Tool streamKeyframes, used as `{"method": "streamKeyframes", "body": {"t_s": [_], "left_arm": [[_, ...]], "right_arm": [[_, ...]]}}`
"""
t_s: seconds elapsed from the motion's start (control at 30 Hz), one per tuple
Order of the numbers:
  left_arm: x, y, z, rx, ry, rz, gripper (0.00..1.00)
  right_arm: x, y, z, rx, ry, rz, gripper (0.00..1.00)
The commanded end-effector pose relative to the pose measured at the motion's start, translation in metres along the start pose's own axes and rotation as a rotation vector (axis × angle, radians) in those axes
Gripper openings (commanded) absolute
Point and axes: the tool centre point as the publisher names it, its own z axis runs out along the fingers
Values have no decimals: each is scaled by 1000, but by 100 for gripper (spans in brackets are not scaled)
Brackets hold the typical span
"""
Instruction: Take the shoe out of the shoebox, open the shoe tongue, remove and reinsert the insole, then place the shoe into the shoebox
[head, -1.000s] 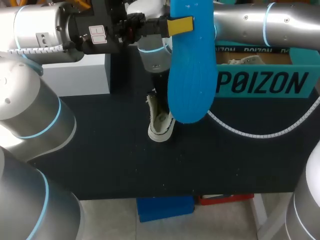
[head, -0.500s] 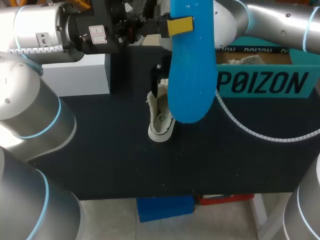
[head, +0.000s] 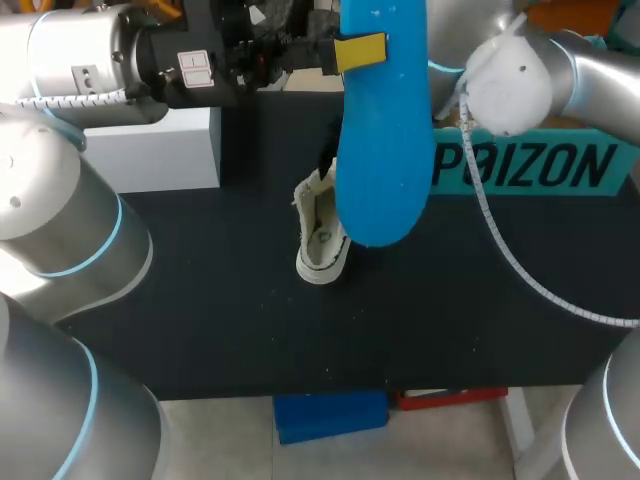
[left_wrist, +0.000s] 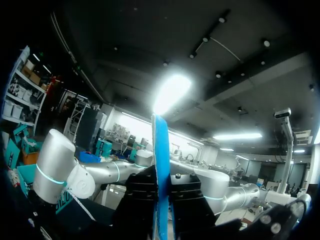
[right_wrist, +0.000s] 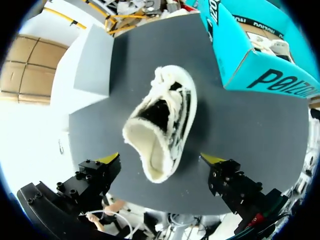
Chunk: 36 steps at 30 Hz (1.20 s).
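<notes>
My left claw is clamped on the middle of the blue insole, which hangs straight down over the middle of the table. The shoe sits on the table below it, left of the teal shoebox, with its mouth facing up. My right claw hovers above the shoe, fingers spread wide to either side and touching nothing.

My worry is that nothing pins the shoe. If I lower the insole now, its lower end can catch on the collar or the laces and tip the shoe or shove it along the table. Gripped near its middle, the insole may also bend or twist in the clamp instead of sliding in. From the head camera it hides my right claw, and both arms crowd the same spot, so a blind move could knock them together.
</notes>
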Motion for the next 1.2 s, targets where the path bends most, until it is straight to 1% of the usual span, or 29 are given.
{"method": "streamKeyframes", "body": {"t_s": [0.03, 0.13, 0.17, 0.2, 0.27, 0.33, 0.37, 0.4, 0.43, 0.47, 0.53, 0.67, 0.8, 0.83, 0.93, 1.03, 1.2], "left_arm": [[0, 0, 1, 1, -2, 1, 0], [0, 0, 1, 1, -2, 1, 0], [0, 0, 1, 1, -2, 1, 0], [0, 0, 1, 1, -2, 1, 0], [0, 0, 1, 1, -2, 1, 0], [0, 0, 1, 1, -2, 1, 0], [0, 0, 1, 1, -2, 1, 0], [0, 0, 1, 1, -2, 1, 0], [0, 0, 1, 1, -2, 1, 0], [0, 0, 1, 1, -2, 1, 0], [0, 0, 1, 1, -2, 1, 0], [0, 0, 1, 1, -2, 1, 0], [0, 0, 1, 1, -2, 1, 0], [0, 0, 1, 1, -2, 1, 0], [0, 0, 1, 1, -2, 1, 0], [0, 0, 1, 1, -2, 1, 0], [0, 0, 1, 1, -2, 1, 0]], "right_arm": [[-8, -7, 0, -39, 343, 0, 100], [-8, -7, 0, -39, 343, 0, 100], [-11, -10, -5, -39, 366, 7, 100], [-12, -11, -10, -42, 413, 17, 100], [-13, -13, -17, -50, 456, 28, 100], [-10, -14, -23, -51, 541, 37, 100], [-8, -14, -26, -56, 551, 35, 100], [-5, -15, -28, -51, 577, 36, 100], [-3, -15, -30, -50, 634, 41, 100], [-4, -12, -32, -54, 662, 44, 100], [0, -10, -36, -49, 701, 45, 100], [7, -9, -41, -36, 854, 59, 100], [9, -10, -46, -38, 953, 67, 100], [10, -10, -48, -38, 973, 67, 100], [12, -11, -52, -45, 984, 71, 100], [13, -11, -58, -64, 1039, 75, 100], [15, -12, -64, -86, 1079, 71, 100]]}}
